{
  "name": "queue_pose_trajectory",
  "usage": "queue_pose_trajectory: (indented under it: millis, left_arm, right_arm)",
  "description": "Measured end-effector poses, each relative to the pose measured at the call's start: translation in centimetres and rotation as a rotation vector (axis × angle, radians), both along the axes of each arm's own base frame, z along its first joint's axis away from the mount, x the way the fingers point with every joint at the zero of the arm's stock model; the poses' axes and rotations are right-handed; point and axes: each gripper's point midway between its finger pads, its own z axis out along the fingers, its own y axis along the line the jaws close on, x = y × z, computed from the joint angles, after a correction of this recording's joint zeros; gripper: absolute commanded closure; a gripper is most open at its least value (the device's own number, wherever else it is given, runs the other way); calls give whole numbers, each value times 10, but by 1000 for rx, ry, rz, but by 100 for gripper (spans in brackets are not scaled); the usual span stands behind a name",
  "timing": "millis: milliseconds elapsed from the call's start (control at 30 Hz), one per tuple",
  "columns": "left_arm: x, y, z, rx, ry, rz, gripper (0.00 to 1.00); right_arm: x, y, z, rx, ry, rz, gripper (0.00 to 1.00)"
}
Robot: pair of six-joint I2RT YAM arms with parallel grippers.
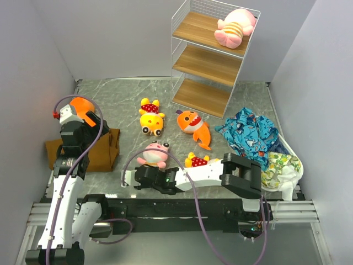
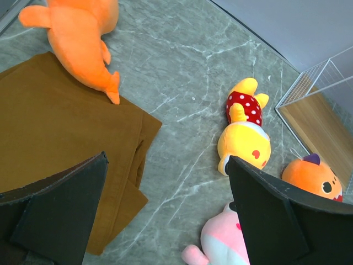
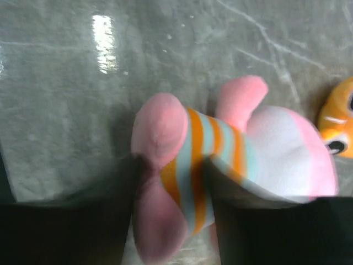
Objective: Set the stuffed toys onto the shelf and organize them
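Note:
The white wire shelf (image 1: 212,52) stands at the back right, and one pink stuffed toy (image 1: 236,26) lies on its top board. My right gripper (image 1: 142,176) (image 3: 171,193) is shut on the striped body of a second pink toy (image 1: 155,154) (image 3: 193,165) at the table's near edge. A yellow polka-dot toy (image 1: 196,161) lies just right of it. Another yellow toy (image 1: 150,117) (image 2: 245,138) and an orange fish toy (image 1: 193,126) (image 2: 311,176) lie mid-table. My left gripper (image 1: 74,124) (image 2: 165,165) hangs open and empty at the left, close to a second orange fish toy (image 1: 83,104) (image 2: 83,33).
A brown cloth (image 1: 102,149) (image 2: 55,127) lies under the left gripper. A blue patterned cloth (image 1: 251,132) lies at the right, beside a green-and-white cloth in a white basin (image 1: 282,168). Grey walls close in the table on three sides.

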Motion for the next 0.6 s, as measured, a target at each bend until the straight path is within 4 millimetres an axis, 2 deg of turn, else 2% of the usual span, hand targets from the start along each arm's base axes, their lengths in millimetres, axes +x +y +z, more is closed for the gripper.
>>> queue_pose_trajectory:
  millis: [67, 200, 333, 433, 533, 600]
  left_arm:
    - [0, 0, 0, 0, 0, 0, 3]
    - [0, 0, 0, 0, 0, 0, 3]
    - [0, 0, 0, 0, 0, 0, 3]
    - [0, 0, -1, 0, 3, -3, 3]
    - [0, -3, 0, -4, 2, -17, 3]
    - [0, -7, 1, -10, -2, -41, 3]
  right_arm:
    - [3, -1, 2, -3, -19, -6, 100]
    - [11, -3, 6, 3, -64, -33, 100]
    - [14, -22, 20, -30, -105, -37, 100]
    - [18, -33, 57, -10, -138, -24, 100]
    - [27, -39, 115, 61, -187, -19, 100]
    - [38, -42, 161, 124, -233, -22, 100]
